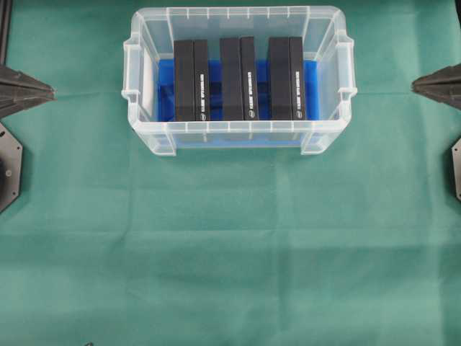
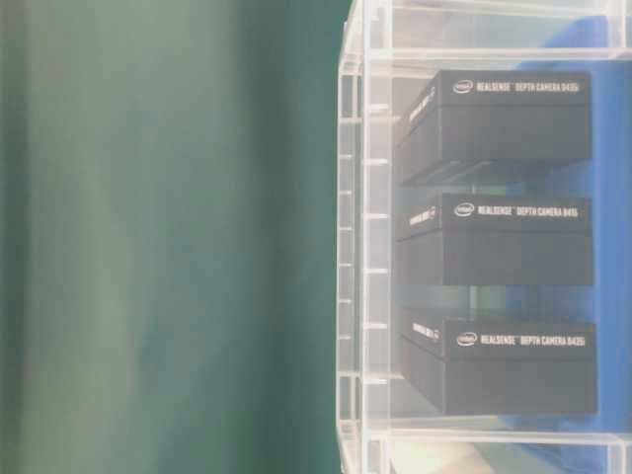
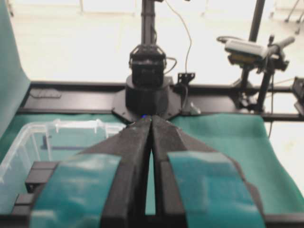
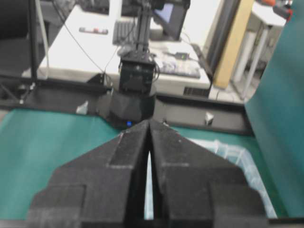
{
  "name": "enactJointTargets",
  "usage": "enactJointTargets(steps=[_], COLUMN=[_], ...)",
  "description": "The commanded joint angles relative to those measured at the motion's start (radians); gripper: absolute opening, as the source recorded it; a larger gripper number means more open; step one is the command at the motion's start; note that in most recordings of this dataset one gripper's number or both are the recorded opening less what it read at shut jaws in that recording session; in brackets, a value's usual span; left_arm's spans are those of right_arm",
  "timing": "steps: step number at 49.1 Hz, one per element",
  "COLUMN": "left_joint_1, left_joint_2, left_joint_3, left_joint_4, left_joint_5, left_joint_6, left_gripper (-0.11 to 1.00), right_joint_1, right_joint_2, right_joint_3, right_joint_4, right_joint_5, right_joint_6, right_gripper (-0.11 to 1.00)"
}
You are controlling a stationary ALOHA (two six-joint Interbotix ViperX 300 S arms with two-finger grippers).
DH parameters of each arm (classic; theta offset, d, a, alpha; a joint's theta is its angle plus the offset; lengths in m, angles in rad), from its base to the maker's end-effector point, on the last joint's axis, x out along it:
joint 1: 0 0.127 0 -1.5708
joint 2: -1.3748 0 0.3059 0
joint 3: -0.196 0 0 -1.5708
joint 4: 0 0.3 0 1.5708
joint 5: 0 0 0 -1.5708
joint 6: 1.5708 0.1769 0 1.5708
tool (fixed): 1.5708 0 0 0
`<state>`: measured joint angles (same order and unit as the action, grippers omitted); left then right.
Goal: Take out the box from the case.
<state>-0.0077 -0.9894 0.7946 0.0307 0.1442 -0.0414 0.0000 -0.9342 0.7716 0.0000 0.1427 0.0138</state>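
I see both my left end effector (image 1: 49,91) and right end effector (image 1: 418,85) pinched together, far from the case (image 1: 144,115), so its three camera boxes (image 1: 239,79) stand untouched.

I have the case (image 1: 238,79) on the cloth (image 1: 230,245), set toward the far side of the table and about midway between my two arms. Three boxes stand inside it in a row from left to right: left box (image 1: 191,79), middle box (image 1: 238,78), right box (image 1: 286,78), each apart from its neighbour. My left gripper (image 1: 52,91) sits well left of the case, my right gripper (image 1: 414,86) well right of it, neither touching it.
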Motion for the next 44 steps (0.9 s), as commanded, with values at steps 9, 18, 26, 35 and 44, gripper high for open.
enactJointTargets(steps=[9, 18, 26, 35, 44], left_joint_1=[-0.011, -0.020, -0.020, -0.021, -0.023], left_joint_2=[0.020, 0.037, 0.071, 0.120, 0.152], left_joint_3=[-0.061, -0.115, -0.173, -0.236, -0.267], left_joint_4=[0.003, 0.003, 0.002, 0.002, 0.002], left_joint_5=[0.100, 0.319, 0.546, 0.775, 0.976], left_joint_6=[-0.012, -0.051, -0.089, -0.146, -0.221], left_gripper=[0.01, 0.01, 0.01, 0.01, 0.01], right_joint_1=[0.002, 0.002, 0.002, 0.002, 0.002], right_joint_2=[0.021, 0.038, 0.078, 0.153, 0.252], right_joint_3=[-0.037, -0.064, -0.121, -0.198, -0.270], right_joint_4=[0.005, 0.000, -0.009, -0.031, -0.037], right_joint_5=[0.123, 0.339, 0.558, 0.811, 1.080], right_joint_6=[0.044, 0.147, 0.216, 0.272, 0.374], right_gripper=[0.03, 0.03, 0.03, 0.03, 0.03])
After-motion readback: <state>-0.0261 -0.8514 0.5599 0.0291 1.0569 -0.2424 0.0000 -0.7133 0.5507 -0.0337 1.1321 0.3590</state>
